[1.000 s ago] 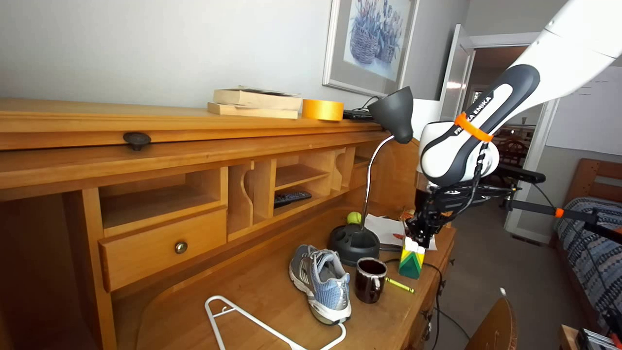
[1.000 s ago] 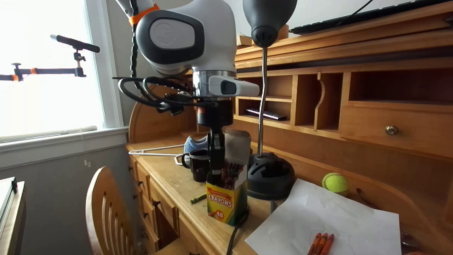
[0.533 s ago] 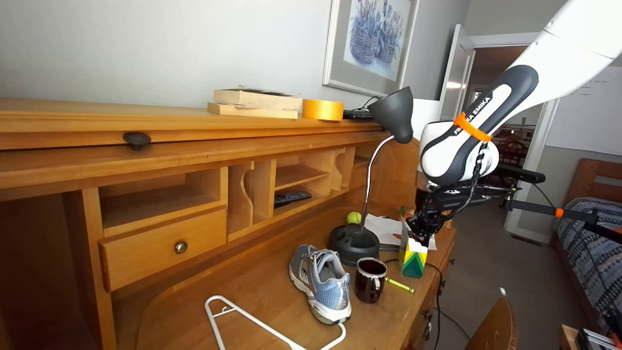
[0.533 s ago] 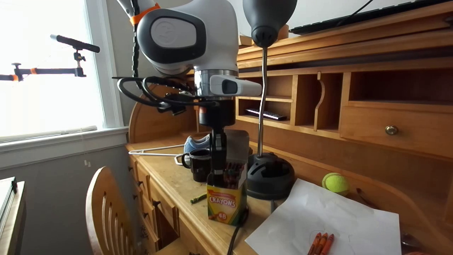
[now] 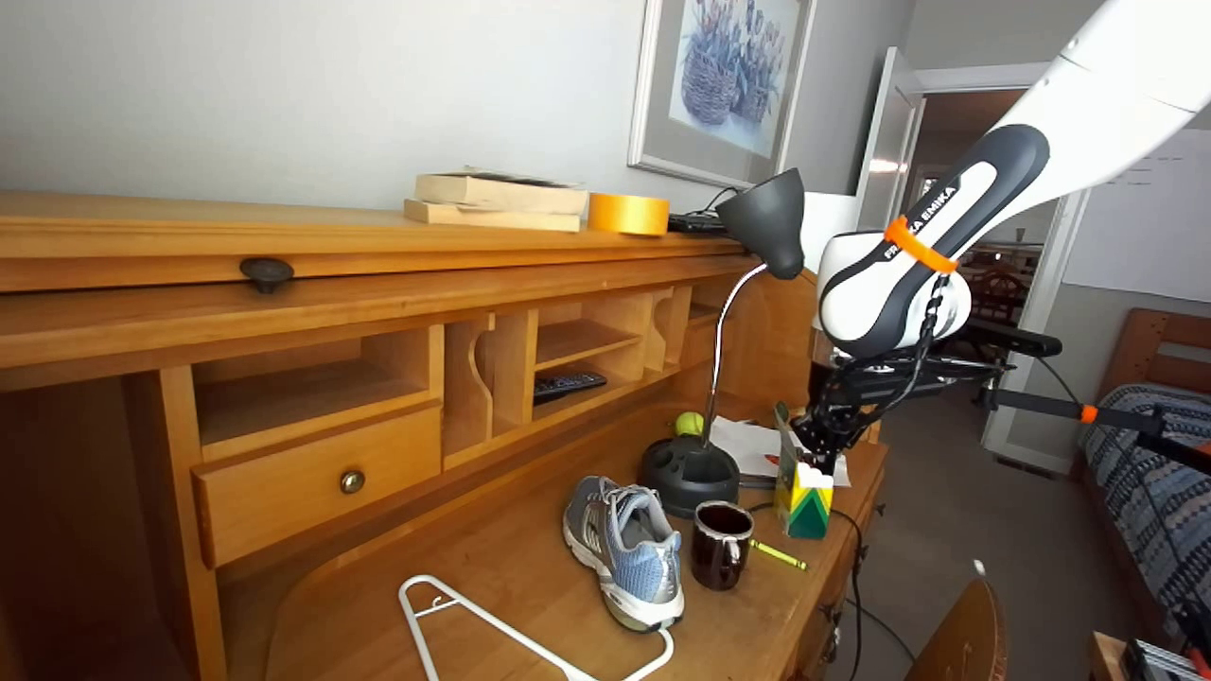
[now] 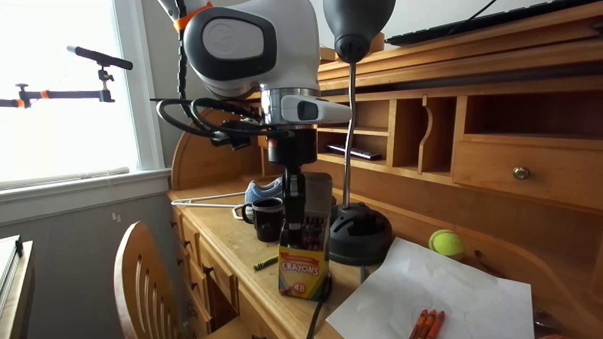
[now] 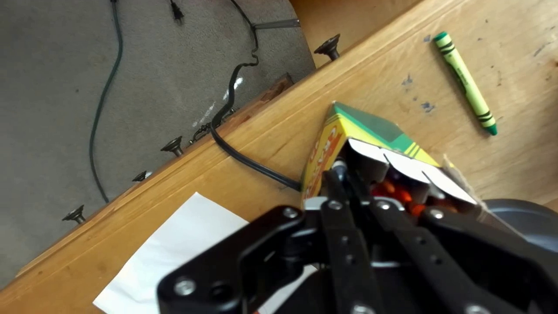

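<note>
My gripper (image 7: 343, 175) points down into the open top of a yellow and green crayon box (image 7: 370, 120). Its fingers are close together around the end of a dark blue-grey crayon (image 7: 339, 166) at the box's front wall. The fingertips are partly hidden inside the box. The box also shows in both exterior views (image 5: 806, 517) (image 6: 301, 278), standing on the desk with its lid flap up. Other crayons (image 7: 394, 192) show inside it. A loose green crayon (image 7: 465, 83) lies on the desk beside the box.
A dark mug (image 5: 719, 549), a shoe (image 5: 624, 549) and a white hanger (image 5: 511, 631) lie beyond the box. A desk lamp (image 6: 360, 235) stands close beside it. Paper (image 6: 452, 278) with orange crayons (image 6: 427, 324) and a tennis ball (image 6: 446, 244) are nearby. A black cable (image 7: 253, 163) touches the box.
My gripper has moved slightly upward and sideways, toward the lamp. The crayon box has shifted and turned a little with it. The loose green crayon has not moved.
</note>
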`<state>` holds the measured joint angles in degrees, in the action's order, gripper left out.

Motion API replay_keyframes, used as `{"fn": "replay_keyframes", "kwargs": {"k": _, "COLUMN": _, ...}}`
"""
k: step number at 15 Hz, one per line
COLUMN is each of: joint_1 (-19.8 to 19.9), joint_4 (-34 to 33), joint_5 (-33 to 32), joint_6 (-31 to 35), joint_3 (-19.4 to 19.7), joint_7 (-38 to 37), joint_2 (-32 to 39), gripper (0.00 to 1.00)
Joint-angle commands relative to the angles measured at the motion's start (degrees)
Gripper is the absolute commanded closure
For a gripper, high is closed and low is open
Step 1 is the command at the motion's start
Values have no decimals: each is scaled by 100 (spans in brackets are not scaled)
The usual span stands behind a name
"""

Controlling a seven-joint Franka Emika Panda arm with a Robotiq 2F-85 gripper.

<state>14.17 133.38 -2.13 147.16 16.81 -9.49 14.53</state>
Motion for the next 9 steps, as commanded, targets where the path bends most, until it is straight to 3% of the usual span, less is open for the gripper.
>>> {"fn": "replay_keyframes", "kwargs": {"k": 1, "joint_1": -100, "joint_4": -1, "joint_5": -257, "joint_6": 24, "joint_3": 122, "joint_7": -268, "joint_2": -80, "gripper": 98}}
{"fn": "replay_keyframes", "kwargs": {"k": 9, "joint_1": -216, "joint_4": 27, "joint_5": -701, "joint_6": 69, "joint_3": 228, "joint_7": -626, "joint_2": -255, "gripper": 98}}
